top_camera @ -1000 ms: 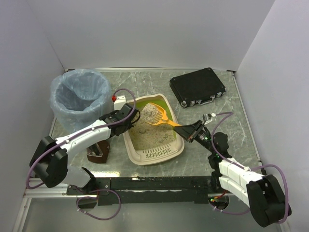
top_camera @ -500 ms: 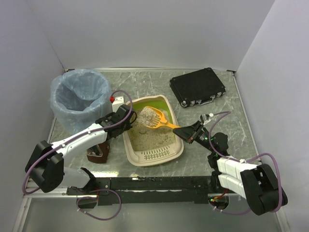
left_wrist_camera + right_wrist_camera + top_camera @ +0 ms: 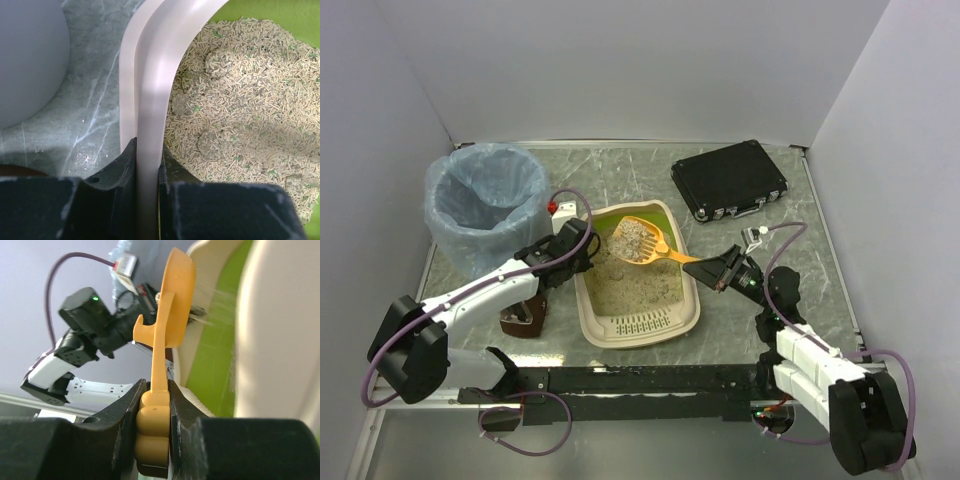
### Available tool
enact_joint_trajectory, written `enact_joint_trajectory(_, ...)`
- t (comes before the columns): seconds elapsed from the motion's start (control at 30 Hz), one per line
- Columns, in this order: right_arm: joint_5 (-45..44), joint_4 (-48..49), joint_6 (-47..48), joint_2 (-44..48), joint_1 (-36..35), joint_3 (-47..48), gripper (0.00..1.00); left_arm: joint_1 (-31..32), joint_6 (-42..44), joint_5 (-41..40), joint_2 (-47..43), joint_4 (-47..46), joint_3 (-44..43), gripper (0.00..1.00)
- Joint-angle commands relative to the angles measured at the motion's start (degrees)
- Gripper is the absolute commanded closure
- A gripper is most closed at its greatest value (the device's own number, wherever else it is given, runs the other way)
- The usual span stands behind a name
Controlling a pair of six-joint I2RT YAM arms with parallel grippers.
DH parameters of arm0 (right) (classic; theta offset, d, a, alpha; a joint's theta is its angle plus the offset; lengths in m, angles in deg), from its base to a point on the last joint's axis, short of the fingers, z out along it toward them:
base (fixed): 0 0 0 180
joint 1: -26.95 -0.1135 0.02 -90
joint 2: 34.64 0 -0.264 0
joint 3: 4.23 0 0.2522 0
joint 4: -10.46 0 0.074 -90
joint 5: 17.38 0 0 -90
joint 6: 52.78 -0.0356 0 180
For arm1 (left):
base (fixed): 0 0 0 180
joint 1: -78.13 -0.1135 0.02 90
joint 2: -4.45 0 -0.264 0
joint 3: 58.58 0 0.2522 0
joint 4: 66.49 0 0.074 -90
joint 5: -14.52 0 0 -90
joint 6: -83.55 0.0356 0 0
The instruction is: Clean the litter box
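**Two grippers at the litter box**

The litter box (image 3: 638,325) sits mid-table between the arms. The left gripper (image 3: 582,250) pinches its left rim, jaws narrow around the wall. The right gripper (image 3: 712,270), clamped on an orange scoop (image 3: 645,240) handle, holds the loaded scoop over the box's far end. The left wrist view shows pellets (image 3: 235,115) and clumps beside the pinched rim. The right wrist view shows the scoop edge-on.
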Motion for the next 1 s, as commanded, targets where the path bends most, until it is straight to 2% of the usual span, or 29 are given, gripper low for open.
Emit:
enact_joint_trajectory(0.0, 3.3, -5.5, 3.7, 4.5, 1.5, 4.4, 1.0, 0.2, -6.6, 5.6, -4.1, -13.8, -2.4, 0.99)
enact_joint_trajectory(0.1, -0.8, -15.3, 9.5, 10.1, 1.9, 3.6, 1.0, 0.2, -6.7, 5.1, -4.4, -13.9, -1.9, 0.99)
enact_joint_trajectory(0.17, -2.3, -9.9, 8.8, 8.3, 1.6, 4.6, 1.0, 0.2, -6.7, 5.6, -4.5, -14.5, -1.7, 0.99)
enact_joint_trajectory(0.23, 2.5, -1.1, 4.6, 4.1, 1.7, 5.4, 1.0, 0.2, -6.6, 6.7, -4.4, -14.5, -1.9, 0.99)
enact_joint_trajectory(0.33, 5.9, -0.8, 1.4, 3.3, 2.4, 2.5, 1.0, 0.2, -6.9, 6.2, -4.6, -14.5, -1.8, 0.99)
enact_joint_trajectory(0.4, 2.5, -5.0, 5.1, 4.0, 2.3, 1.0, 1.0, 0.2, -7.2, 5.6, -5.1, -15.0, -1.0, 0.99)
enact_joint_trajectory(0.43, 1.5, -4.2, 5.9, 3.3, 2.3, 2.6, 1.0, 0.2, -7.3, 5.5, -5.1, -15.1, -0.8, 0.99)
enact_joint_trajectory(0.5, 1.8, 1.7, 3.4, -0.4, 2.2, 4.2, 1.0, 0.2, -7.1, 6.0, -4.9, -14.3, -1.1, 0.99)
enact_joint_trajectory(0.53, 3.2, 8.8, 1.3, -1.3, 2.2, 4.2, 1.0, 0.2, -6.9, 6.2, -4.8, -13.9, -1.5, 0.99)
enact_joint_trajectory(0.6, 6.9, 9.8, -2.8, -0.8, 3.0, 2.6, 1.0, 0.2, -6.7, 6.2, -4.8, -13.2, -2.0, 0.99)
enact_joint_trajectory(0.67, 8.7, 3.7, -2.0, 1.7, 3.9, -0.3, 1.0, 0.2, -6.3, 6.2, -5.6, -13.7, -1.7, 0.99)
enact_joint_trajectory(0.77, 0.8, -12.0, 9.2, 7.3, 3.1, 3.6, 1.0, 0.2, -5.6, 7.1, -6.0, -15.6, -0.8, 0.99)
enact_joint_trajectory(0.8, -0.5, -12.0, 11.4, 7.3, 2.6, 4.9, 1.0, 0.2, -5.6, 7.4, -5.9, -15.7, -0.8, 0.98)
enact_joint_trajectory(0.87, 2.8, -8.3, 9.9, 6.6, 2.7, 6.5, 1.0, 0.2, -5.0, 7.8, -5.4, -15.3, -1.5, 0.94)
enact_joint_trajectory(0.9, 4.1, -10.2, 9.0, 7.6, 3.1, 6.4, 1.0, 0.2, -5.1, 7.9, -5.3, -15.3, -1.6, 0.91)
enact_joint_trajectory(0.93, 6.1, -13.4, 9.6, 8.8, 3.1, 6.0, 1.0, 0.2, -5.1, 7.9, -5.2, -16.2, -1.4, 0.88)
enact_joint_trajectory(0.97, 6.8, -22.0, 11.3, 10.5, 3.3, 6.0, 1.0, 0.2, -5.0, 7.9, -5.2, -16.7, -1.0, 0.86)
